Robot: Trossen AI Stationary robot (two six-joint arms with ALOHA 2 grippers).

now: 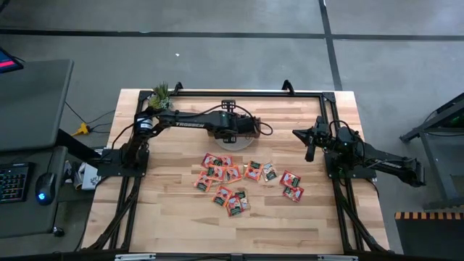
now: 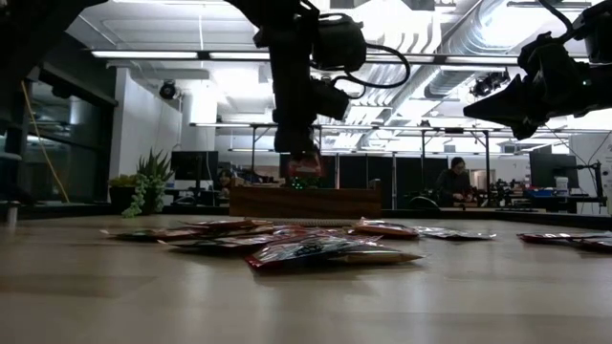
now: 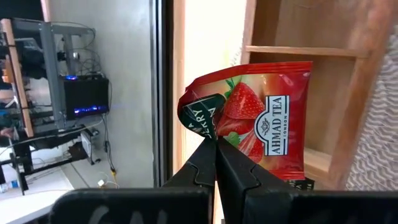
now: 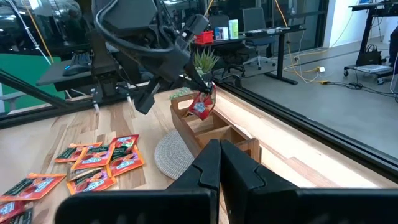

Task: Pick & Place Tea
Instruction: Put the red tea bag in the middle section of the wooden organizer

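I see plant [image 1: 160,94] far left, mat [image 4: 176,154] by tray [image 4: 211,127] | left gripper [image 3: 216,144] clamps sachet [image 3: 261,121] above tray | right gripper [image 4: 219,149] closed, idle right | tea [image 1: 243,181] mid-table

About a dozen tea sachets [image 1: 232,172] can be counted in the middle of the surface [image 1: 181,225]. Some overlap, so the number is not sure. Most are red or orange, and a few are green-grey. One more red sachet [image 3: 267,124] is held up in shut jaws. One wooden tray [image 4: 211,127], one round mat [image 4: 174,152] and one small plant [image 1: 160,94] are seen. Two arms are counted: the left arm [image 1: 181,119] and the right arm [image 1: 377,163].
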